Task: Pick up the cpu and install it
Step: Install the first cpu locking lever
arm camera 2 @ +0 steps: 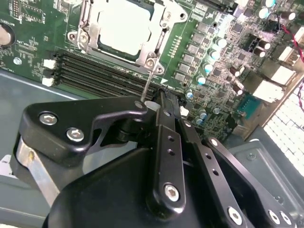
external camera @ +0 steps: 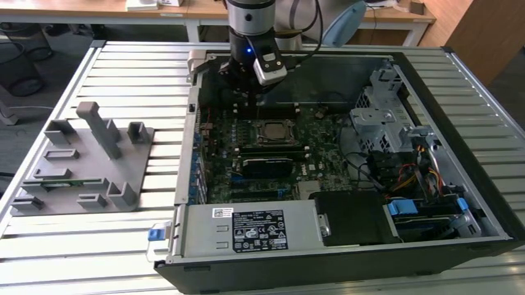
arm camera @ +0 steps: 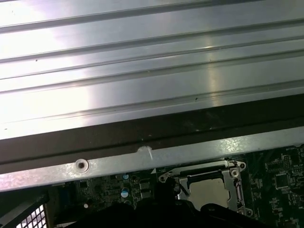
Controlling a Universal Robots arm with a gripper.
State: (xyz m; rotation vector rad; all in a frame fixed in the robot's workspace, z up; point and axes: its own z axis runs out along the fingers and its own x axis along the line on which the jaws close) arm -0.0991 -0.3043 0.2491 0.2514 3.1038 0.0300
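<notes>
The exterior view looks down at a slant from high and well back, taking in the whole open computer case (external camera: 345, 153) on the slatted worktop (external camera: 123, 246). The second wrist view sits close behind the pincer (arm camera 2: 161, 102), facing past its black linkage onto the motherboard (arm camera 2: 213, 61). The first wrist view looks low across the case wall (arm camera: 142, 164) toward the worktop slats; both wrist views share the processor socket (arm camera 2: 124, 29) (arm camera: 207, 190).
</notes>
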